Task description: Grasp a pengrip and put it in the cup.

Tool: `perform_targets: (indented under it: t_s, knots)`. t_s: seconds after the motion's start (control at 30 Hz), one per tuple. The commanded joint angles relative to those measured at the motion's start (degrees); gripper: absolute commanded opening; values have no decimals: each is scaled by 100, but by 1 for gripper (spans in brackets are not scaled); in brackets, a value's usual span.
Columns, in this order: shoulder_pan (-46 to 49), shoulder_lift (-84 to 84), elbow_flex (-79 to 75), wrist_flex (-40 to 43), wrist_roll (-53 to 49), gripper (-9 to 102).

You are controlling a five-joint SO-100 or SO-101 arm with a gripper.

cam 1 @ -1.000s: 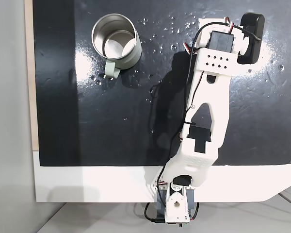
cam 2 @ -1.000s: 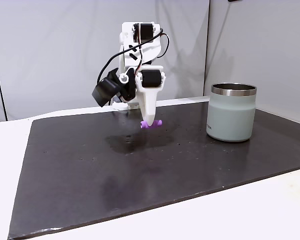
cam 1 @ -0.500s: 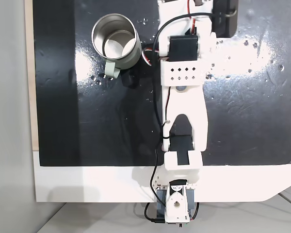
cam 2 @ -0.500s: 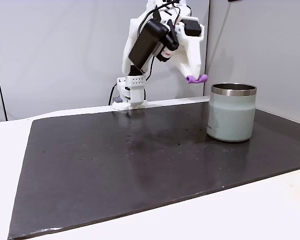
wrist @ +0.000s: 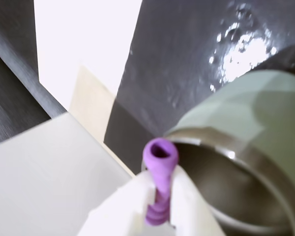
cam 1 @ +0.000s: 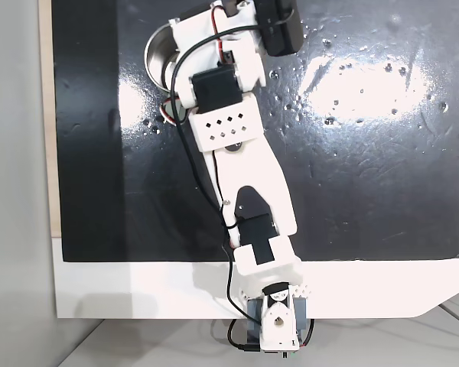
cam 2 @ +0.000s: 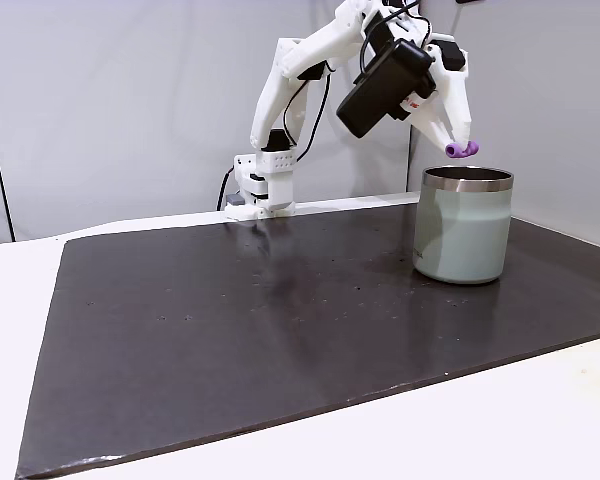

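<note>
The pengrip (wrist: 160,169) is a small light-purple tube, and my gripper (wrist: 161,189) is shut on it, its white fingers (wrist: 189,199) pinching it from both sides. In a fixed view the pengrip (cam 2: 462,149) hangs just above the rim of the cup (cam 2: 462,225), a pale grey-green metal mug with a shiny inside. The gripper (cam 2: 457,140) points down over the cup's opening. From above, the arm covers most of the cup (cam 1: 157,53). In the wrist view the cup (wrist: 246,162) lies just beyond the pengrip, its opening below it.
A black mat (cam 2: 280,320) covers the white table (cam 2: 540,420). The arm's base (cam 1: 274,325) stands at the table's near edge in a fixed view. Grey walls (cam 2: 110,100) stand behind the mat in the side-on fixed view.
The arm has lifted the pengrip off the mat and swung it across to the cup. It now hangs over the cup's rim.
</note>
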State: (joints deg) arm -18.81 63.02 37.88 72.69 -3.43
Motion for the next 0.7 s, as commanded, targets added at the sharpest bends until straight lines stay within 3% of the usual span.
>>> perform_targets:
  t_s: [0.0, 0.5, 0.67]
  knots:
    - [-281, 615, 9, -316, 44, 0]
    - [-563, 1257, 1248, -580, -26, 0]
    - [-510, 1301, 1169, -404, 185, 13]
